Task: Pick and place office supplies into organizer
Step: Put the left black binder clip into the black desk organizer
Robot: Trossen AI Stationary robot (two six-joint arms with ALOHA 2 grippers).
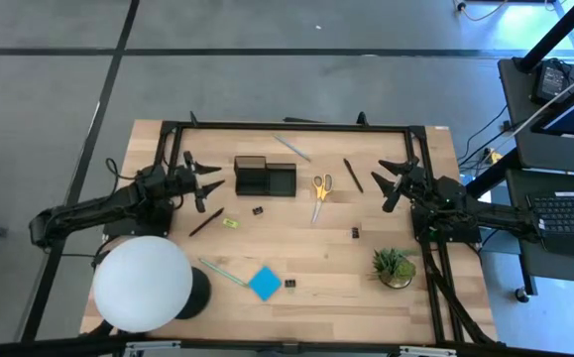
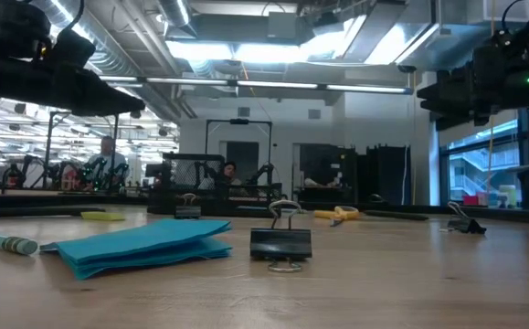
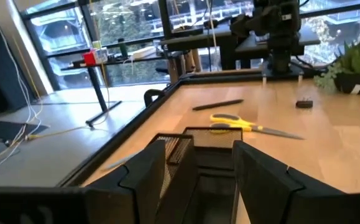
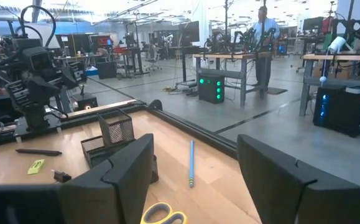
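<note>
The black organizer (image 1: 265, 177) stands at the table's far middle. My left gripper (image 1: 202, 184) hovers open just left of it, and the organizer (image 3: 199, 147) shows right beyond its fingers. My right gripper (image 1: 396, 180) hovers open at the far right. Between them lie yellow-handled scissors (image 1: 320, 188) and a dark pen (image 1: 353, 175). A grey-blue pencil (image 1: 291, 147) lies behind the organizer. A dark pen (image 1: 205, 222), a yellow-green piece (image 1: 229, 224), a green pen (image 1: 224, 272), a blue note pad (image 1: 265, 283) and small black clips (image 1: 258, 211) (image 1: 354, 232) (image 1: 290, 284) lie flat on the table nearer the front.
A big white globe lamp (image 1: 143, 283) stands at the near left corner. A small potted plant (image 1: 395, 266) stands at the near right. A black metal frame (image 1: 287, 126) runs along the table's far edge and sides. Bare wood lies in the table's middle (image 1: 306, 248).
</note>
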